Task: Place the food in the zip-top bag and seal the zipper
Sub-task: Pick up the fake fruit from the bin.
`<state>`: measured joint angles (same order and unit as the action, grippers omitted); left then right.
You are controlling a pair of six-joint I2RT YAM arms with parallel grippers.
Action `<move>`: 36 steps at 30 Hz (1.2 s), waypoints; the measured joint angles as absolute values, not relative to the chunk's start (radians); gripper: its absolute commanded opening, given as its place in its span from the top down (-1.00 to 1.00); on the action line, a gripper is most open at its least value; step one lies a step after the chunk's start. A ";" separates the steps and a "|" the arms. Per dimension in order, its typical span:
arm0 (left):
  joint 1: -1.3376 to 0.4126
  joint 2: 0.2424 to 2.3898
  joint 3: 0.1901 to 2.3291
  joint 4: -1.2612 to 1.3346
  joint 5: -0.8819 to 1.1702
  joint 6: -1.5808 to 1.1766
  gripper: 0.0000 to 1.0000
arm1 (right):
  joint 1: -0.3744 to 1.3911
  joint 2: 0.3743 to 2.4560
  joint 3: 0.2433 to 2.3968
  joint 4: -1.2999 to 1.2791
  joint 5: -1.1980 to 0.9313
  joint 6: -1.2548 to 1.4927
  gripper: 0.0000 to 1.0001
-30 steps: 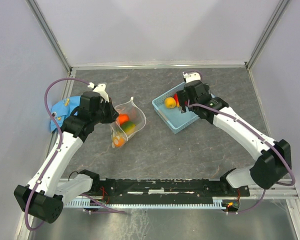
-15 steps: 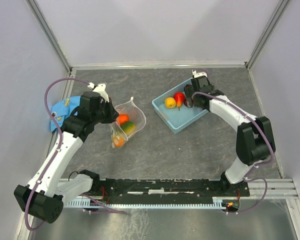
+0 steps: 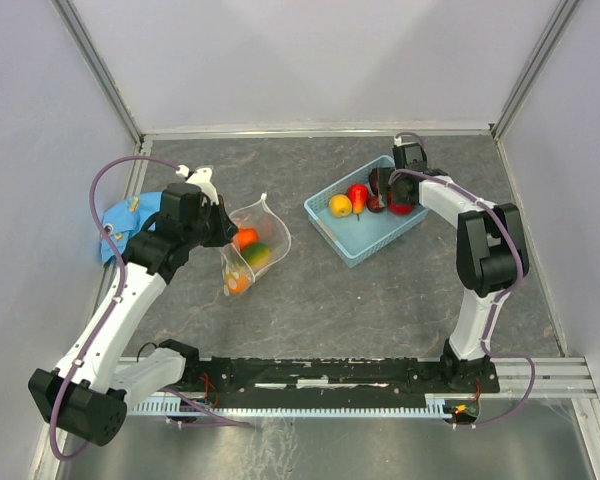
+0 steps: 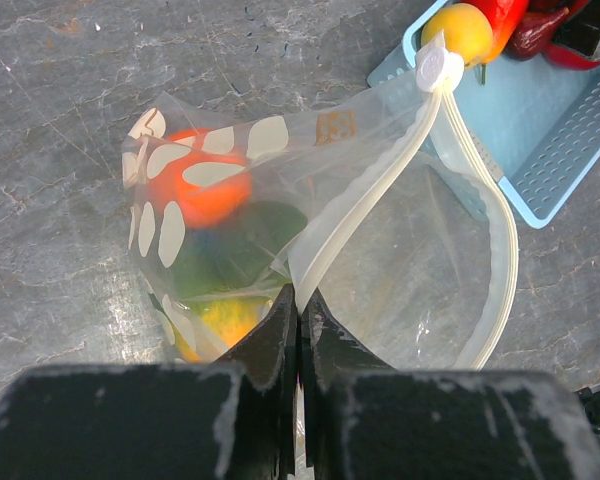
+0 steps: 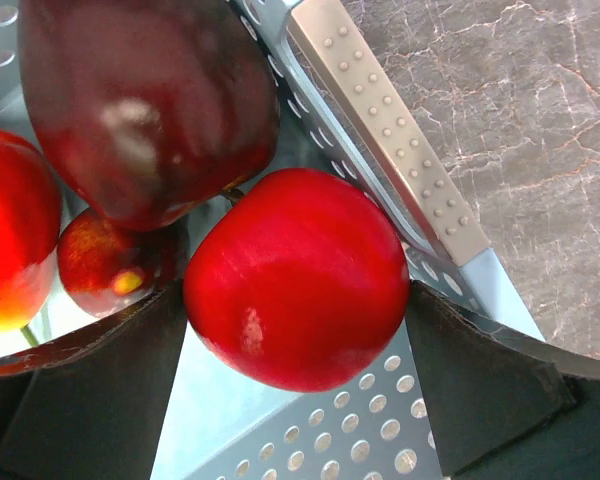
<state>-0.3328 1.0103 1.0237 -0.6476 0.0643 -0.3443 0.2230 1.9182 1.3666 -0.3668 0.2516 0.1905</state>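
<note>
The clear zip-top bag (image 3: pixel 258 243) lies left of centre with its mouth open, holding an orange-red, a green and an orange fruit (image 4: pixel 195 190). My left gripper (image 3: pixel 220 226) is shut on the bag's zipper strip (image 4: pixel 380 190), pinching it between the fingertips (image 4: pixel 300 300). The white slider (image 4: pixel 438 68) sits at the strip's far end. The blue basket (image 3: pixel 355 245) holds a yellow fruit (image 3: pixel 340 205), a red pepper (image 3: pixel 358 196), a dark maroon fruit (image 5: pixel 150 110) and a red apple (image 5: pixel 295 275). My right gripper (image 3: pixel 393 192) is down in the basket, its fingers (image 5: pixel 90 400) touching both sides of the apple.
A blue cloth (image 3: pixel 125 215) lies at the left wall behind my left arm. The basket's perforated wall (image 5: pixel 380 110) runs just beside the apple. Metal frame posts and grey walls bound the table on three sides.
My right arm has folded back and its gripper has shifted right and down into the basket's far corner, around the red apple. The left arm and the bag have not moved.
</note>
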 measured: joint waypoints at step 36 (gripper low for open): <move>-0.330 1.019 1.024 -0.647 0.089 -0.344 0.95 | 0.260 1.581 1.208 -0.400 0.090 0.252 -0.43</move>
